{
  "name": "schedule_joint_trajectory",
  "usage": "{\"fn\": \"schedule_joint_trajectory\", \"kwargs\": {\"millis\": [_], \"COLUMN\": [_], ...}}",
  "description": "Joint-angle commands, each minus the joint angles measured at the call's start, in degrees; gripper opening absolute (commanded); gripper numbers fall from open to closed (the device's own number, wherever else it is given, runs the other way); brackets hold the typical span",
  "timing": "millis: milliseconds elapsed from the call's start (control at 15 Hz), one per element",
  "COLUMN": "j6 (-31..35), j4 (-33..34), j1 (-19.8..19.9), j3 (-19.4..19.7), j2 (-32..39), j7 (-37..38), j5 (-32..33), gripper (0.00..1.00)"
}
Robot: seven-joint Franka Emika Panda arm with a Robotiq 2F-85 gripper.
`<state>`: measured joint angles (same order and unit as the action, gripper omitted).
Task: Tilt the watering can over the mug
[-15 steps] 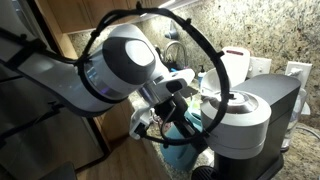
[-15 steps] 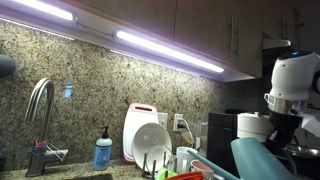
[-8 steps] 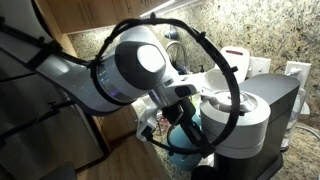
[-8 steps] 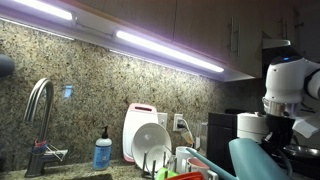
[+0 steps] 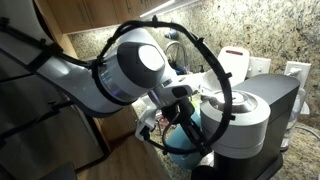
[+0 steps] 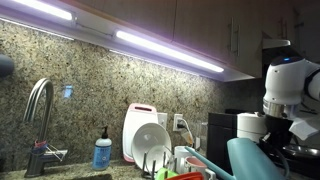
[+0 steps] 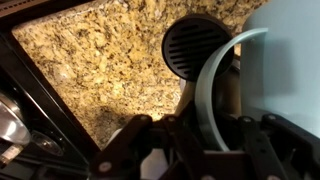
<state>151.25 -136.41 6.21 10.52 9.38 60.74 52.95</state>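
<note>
The teal-blue watering can [image 5: 186, 137] hangs from my gripper beside the grey-and-black coffee machine [image 5: 243, 117]. It also shows at the bottom right of an exterior view [image 6: 254, 160], under my wrist. In the wrist view my gripper [image 7: 205, 132] is shut on the can's thin curved handle [image 7: 208, 85], with the can's pale teal body [image 7: 288, 60] to the right. A dark round grille [image 7: 194, 44] lies beyond the handle. I can make out mugs at the dish rack in an exterior view.
A granite counter [image 7: 110, 70] and backsplash surround the scene. A dish rack with plates [image 6: 152, 143], a cutting board [image 6: 138, 118], a soap bottle [image 6: 103, 152] and a faucet [image 6: 38, 110] stand along the wall. The coffee machine [image 6: 252, 127] is close to the can.
My arm has stayed almost in place and turned at the wrist, carrying the can with it. In the last half second it has barely moved.
</note>
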Motion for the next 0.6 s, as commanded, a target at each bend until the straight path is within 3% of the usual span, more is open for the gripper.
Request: {"fn": "schedule_joint_trajectory", "kwargs": {"millis": [0, 200, 467, 533], "j6": [-0.69, -1.32, -3.4, -0.35], "j4": [0.1, -0.35, 0.03, -1.0], "j1": [-1.2, -1.23, -2.71, -1.54], "j3": [1.75, 1.45, 2.0, -0.24], "j2": [-1.48, -1.47, -1.01, 0.19], "j7": [13.64, 21.17, 34.41, 27.6], "j5": [5.55, 5.23, 11.77, 7.97], "gripper": [0.02, 0.02, 0.02, 0.09]}}
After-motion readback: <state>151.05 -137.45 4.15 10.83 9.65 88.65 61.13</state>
